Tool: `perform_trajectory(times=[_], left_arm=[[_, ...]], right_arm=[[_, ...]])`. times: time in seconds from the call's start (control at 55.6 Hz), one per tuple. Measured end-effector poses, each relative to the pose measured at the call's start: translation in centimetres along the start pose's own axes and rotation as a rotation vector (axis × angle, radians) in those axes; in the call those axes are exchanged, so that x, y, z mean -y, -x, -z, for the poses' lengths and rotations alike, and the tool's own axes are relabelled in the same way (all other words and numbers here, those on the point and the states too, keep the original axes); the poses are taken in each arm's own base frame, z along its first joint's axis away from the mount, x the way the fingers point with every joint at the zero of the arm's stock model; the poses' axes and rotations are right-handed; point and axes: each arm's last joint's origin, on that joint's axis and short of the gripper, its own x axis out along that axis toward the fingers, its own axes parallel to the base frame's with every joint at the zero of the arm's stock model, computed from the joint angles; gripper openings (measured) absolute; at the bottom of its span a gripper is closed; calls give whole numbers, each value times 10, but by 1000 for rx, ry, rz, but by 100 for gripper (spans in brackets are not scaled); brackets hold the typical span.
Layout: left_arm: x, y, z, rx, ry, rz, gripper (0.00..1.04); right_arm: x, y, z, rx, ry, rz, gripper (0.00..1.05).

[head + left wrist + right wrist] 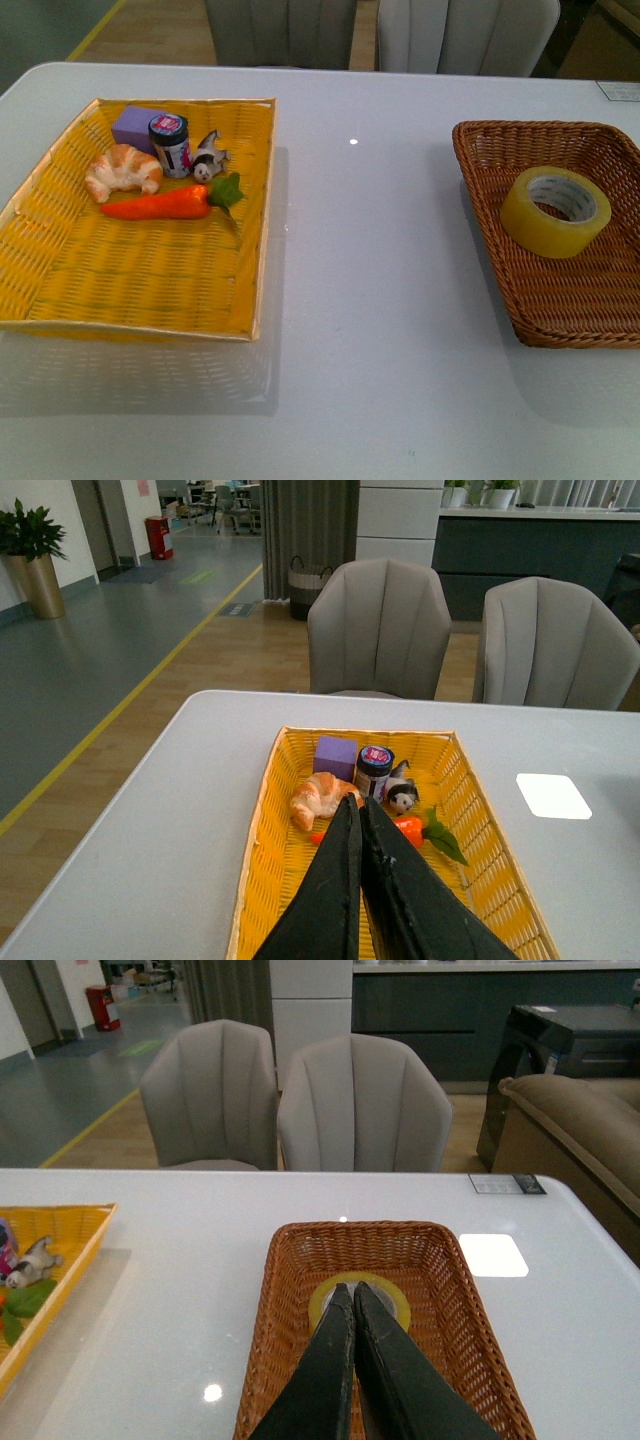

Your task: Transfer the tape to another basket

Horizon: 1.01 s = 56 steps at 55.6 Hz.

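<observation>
The wide roll of translucent yellowish packing tape with a white printed core (556, 210) lay flat, hole upward, inside the dark brown woven wicker rectangular basket (494, 262), toward its middle, apart from its braided rim.

Each hand, left (358, 815) and right (351, 1300), has two matte black, tapering, rough-textured fingers

The tape (556, 211) lies in the right basket (500, 270); the left tray (60, 290) holds the food.
</observation>
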Motion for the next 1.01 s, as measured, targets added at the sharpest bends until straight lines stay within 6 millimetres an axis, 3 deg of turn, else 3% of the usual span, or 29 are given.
perform_trajectory(times=[1.007], left_arm=[[0,0,0,0,0,0,2]], right_arm=[[0,31,2,0,0,2,2]])
